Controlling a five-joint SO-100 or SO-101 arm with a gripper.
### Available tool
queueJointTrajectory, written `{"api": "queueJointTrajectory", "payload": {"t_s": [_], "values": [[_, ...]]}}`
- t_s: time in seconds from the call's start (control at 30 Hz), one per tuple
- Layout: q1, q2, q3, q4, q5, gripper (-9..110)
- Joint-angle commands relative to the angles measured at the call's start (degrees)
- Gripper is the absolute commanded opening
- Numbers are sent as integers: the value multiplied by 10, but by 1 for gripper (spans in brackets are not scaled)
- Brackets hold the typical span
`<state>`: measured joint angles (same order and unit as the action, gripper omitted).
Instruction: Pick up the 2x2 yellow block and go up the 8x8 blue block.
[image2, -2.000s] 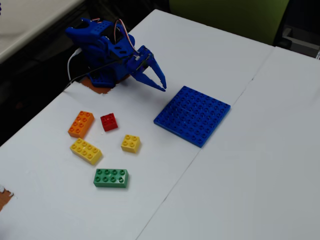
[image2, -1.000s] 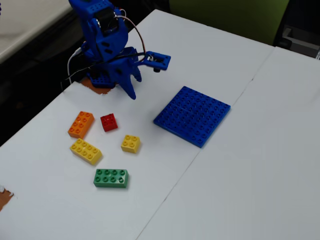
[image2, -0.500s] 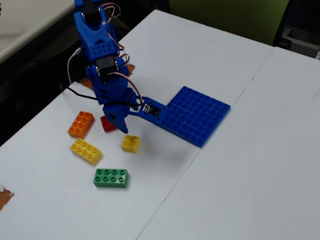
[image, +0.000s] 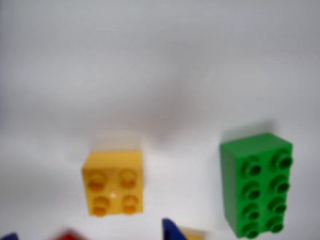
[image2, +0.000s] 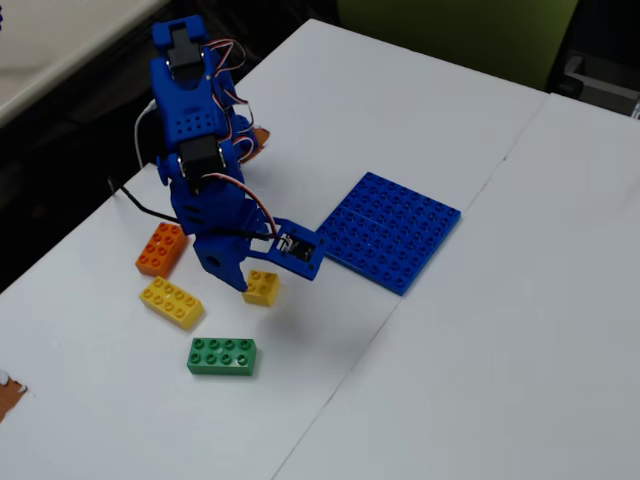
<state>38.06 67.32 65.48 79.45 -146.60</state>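
From my remote seat I see the gripper (image2: 243, 283) low over the table, just beside the 2x2 yellow block (image2: 263, 287); whether its fingers are apart or together I cannot tell. In the wrist view the yellow block (image: 113, 183) lies flat on the white table (image: 160, 75), studs up (a blue fingertip shows at the bottom edge). The green brick (image: 257, 185) lies to its right. The 8x8 blue block (image2: 390, 230) lies flat, near.
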Motion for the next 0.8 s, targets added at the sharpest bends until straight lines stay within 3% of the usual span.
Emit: {"api": "queueJointTrajectory", "payload": {"t_s": [0.0,0.77], "values": [[5,-11,-27,-25,-11,34],[-1,-77,-11,-48,-20,19]]}}
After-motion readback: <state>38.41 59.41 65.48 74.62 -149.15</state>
